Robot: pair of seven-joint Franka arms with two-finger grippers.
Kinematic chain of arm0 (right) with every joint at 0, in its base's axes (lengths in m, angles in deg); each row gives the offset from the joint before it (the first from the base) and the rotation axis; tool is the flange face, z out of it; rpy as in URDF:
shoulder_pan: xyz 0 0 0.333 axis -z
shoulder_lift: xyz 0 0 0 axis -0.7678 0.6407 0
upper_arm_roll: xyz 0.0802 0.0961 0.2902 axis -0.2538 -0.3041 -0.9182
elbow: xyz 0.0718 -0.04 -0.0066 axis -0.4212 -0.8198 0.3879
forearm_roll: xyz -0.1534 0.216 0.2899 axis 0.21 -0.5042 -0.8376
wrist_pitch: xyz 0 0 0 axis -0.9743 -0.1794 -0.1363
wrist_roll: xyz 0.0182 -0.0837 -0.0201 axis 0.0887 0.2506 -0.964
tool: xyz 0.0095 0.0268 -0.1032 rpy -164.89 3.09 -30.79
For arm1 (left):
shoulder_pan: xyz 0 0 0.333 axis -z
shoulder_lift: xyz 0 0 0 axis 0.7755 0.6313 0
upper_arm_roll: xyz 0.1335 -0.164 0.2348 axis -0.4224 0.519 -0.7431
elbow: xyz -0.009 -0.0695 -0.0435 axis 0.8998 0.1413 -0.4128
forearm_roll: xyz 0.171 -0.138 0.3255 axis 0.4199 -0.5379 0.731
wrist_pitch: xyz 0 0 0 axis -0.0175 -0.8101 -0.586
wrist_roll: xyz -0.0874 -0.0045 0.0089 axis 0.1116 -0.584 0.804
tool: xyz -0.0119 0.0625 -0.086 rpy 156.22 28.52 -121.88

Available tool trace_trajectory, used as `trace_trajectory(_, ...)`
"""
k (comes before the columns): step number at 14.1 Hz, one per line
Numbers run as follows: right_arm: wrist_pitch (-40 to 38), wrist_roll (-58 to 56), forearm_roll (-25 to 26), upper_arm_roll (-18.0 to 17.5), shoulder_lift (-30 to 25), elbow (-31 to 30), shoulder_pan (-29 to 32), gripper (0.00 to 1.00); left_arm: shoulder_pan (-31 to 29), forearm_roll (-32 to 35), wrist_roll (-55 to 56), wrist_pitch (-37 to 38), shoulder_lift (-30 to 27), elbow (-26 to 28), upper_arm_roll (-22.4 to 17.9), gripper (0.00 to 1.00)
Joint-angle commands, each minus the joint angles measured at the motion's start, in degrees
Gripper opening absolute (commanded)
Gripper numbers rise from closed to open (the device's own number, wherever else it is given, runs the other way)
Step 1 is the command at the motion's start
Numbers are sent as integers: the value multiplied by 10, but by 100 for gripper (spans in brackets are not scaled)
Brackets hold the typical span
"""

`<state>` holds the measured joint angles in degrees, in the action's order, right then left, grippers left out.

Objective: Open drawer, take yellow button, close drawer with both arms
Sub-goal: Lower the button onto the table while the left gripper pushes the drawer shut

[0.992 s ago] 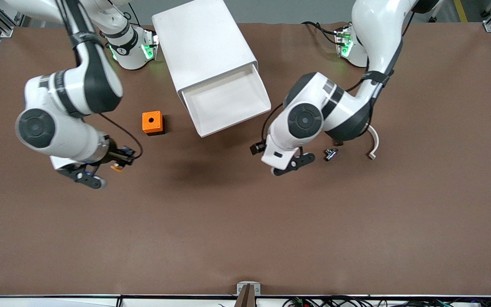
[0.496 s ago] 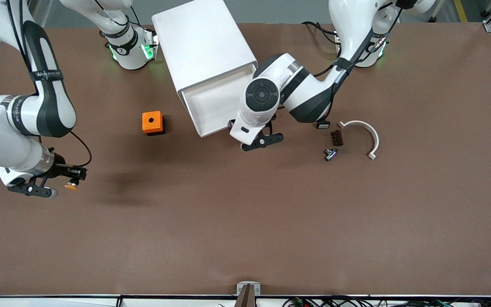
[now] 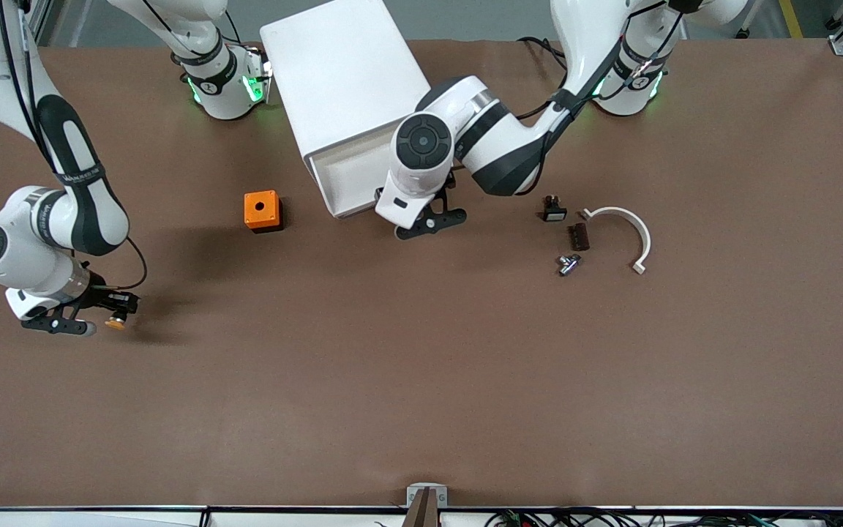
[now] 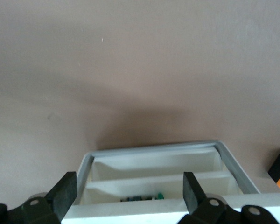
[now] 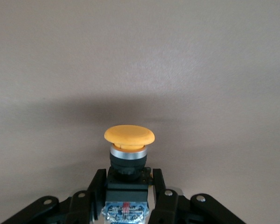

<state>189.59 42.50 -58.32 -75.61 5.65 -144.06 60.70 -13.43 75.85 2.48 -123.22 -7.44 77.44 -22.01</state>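
The brown bench is shown carrying a white cabinet set between the two arm bases. The drawer, the uppermost one, is seen partly pulled out toward the front camera; in the left wrist view its rim and inner compartments are visible. The left end effector is positioned at the front edge of the drawer, with its fingers spread wide apart and nothing held between them. The right end effector is located low over the bench at the right arm's end, well apart from the cabinet, and is clamped on the button; in the right wrist view the button is gripped by its black body, with the orange-yellow cap projecting past the fingertips. An orange cube with a round hole is placed on the bench beside the drawer, toward the right arm's end. A curved white piece and several small dark parts are placed toward the left arm's end.
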Motion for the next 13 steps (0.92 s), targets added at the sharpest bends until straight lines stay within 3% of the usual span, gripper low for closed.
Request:
trace_trajectory(1, -4, -3, 13, -12, 16, 18, 14, 0, 0, 5, 36, -13, -21, 31, 32, 100)
trace_trajectory(6, -4, -37, 27, -12, 33, 31, 14, 0, 0, 4, 94, -13, -20, 42, 76, 100)
trace_trajectory(7, -5, -36, 27, -12, 38, 33, 16, 13, 0, 4, 106, -13, -20, 45, 84, 100)
trace_trajectory(8, -7, -37, 26, -12, 43, 40, 18, 92, 0, 4, 119, -13, -20, 46, 91, 100)
trace_trajectory(9, -9, -36, 26, -12, 46, 43, 21, 100, 0, 4, 128, -13, -20, 46, 91, 100)
trace_trajectory(13, -51, -31, 25, -14, 34, 59, 14, 100, -1, 4, 145, -12, -21, 46, 96, 100)
